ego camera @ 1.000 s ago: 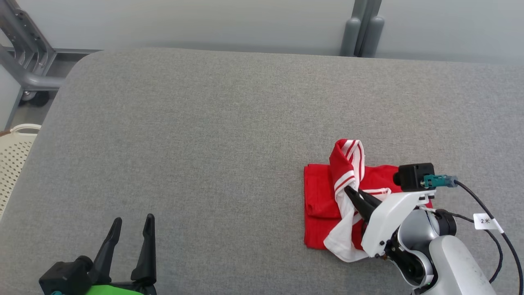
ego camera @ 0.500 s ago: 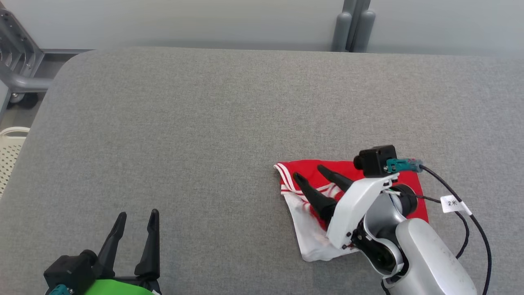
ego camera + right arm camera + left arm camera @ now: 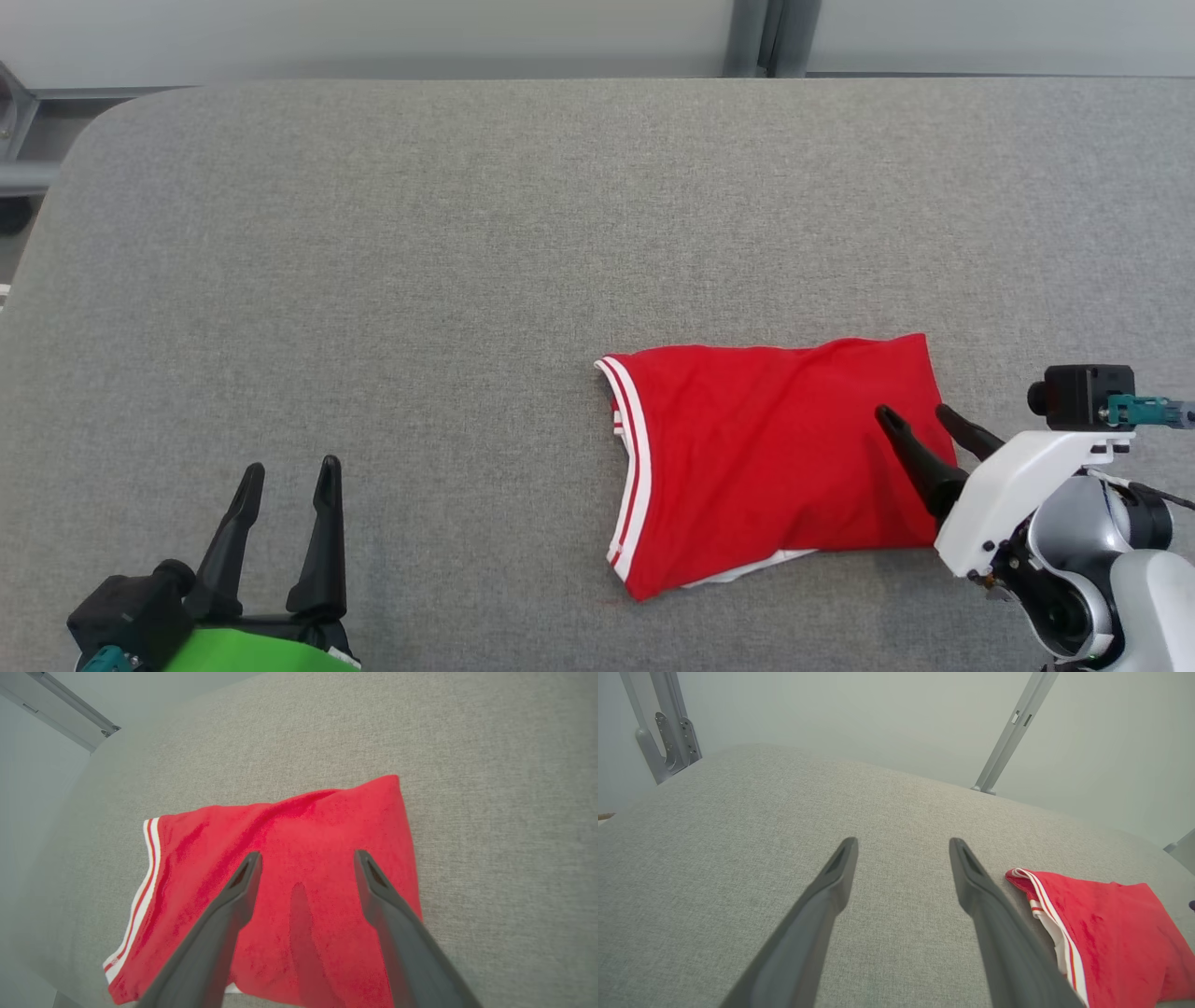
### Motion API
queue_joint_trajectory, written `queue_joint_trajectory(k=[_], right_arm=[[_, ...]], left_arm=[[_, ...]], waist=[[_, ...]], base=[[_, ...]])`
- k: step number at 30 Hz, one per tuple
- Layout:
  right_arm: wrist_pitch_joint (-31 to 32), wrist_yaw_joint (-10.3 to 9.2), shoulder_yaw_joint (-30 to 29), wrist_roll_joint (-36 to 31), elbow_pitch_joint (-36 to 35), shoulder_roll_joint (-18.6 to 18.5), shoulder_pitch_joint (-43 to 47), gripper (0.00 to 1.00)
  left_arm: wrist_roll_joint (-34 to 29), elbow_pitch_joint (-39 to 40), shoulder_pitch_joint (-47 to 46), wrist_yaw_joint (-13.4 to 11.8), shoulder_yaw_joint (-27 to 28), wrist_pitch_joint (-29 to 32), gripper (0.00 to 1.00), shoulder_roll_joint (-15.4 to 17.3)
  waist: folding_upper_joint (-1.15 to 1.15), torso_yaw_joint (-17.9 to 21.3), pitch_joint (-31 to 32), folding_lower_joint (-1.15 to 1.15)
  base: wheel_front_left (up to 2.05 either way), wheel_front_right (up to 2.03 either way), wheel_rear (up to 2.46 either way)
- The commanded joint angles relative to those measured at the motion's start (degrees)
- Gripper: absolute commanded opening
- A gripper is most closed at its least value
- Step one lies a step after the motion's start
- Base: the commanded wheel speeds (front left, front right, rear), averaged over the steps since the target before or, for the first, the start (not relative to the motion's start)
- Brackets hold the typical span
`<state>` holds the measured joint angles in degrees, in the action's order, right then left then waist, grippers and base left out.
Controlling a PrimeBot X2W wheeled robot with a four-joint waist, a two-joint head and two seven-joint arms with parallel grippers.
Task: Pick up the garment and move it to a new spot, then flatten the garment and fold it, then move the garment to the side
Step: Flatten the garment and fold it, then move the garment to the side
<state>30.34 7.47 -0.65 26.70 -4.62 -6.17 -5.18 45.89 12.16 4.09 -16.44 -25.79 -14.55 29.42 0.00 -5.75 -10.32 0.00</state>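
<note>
Head view down over table (image 3: pixel 373 233); wrist views low, garment (image 3: pixel 775 448) common to all

Red cloth garment (image 3: pixel 775 448) on a matt, coarse-woven grey fabric table (image 3: pixel 420 280).

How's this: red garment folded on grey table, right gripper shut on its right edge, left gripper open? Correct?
No: the right gripper is open, fingers apart over the right edge of the garment; right wrist view shows it. The rest holds.

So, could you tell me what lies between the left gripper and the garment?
Bare grey fabric surface separates left gripper from the red garment, seen in head view.
</note>
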Motion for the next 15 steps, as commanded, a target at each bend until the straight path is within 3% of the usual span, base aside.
queue_joint_trajectory(k=[1,6,15], right_arm=[[0.62,0.04,-0.58,0.04,-0.36,-0.01,0.51,1.0],[3.01,0.04,-2.41,-0.24,-0.23,-2.33,1.03,1.0],[5.01,0.04,-6.83,-2.39,8.48,-0.63,-3.56,1.0]], left_arm=[[-0.47,0.1,-0.28,0.13,0.39,-0.24,1.0,0.04],[-0.95,0.01,-1.07,0.43,0.76,-0.33,1.0,-0.58],[-1.05,-0.92,-2.24,1.32,0.47,-0.37,1.0,-1.04]], waist=[[0.0,0.48,-0.57,0.0],[0.0,0.86,-1.26,0.0],[0.0,-0.78,-2.24,0.0]], base=[[0.0,0.0,0.0],[0.0,0.0,0.0],[0.0,0.0,0.0]])
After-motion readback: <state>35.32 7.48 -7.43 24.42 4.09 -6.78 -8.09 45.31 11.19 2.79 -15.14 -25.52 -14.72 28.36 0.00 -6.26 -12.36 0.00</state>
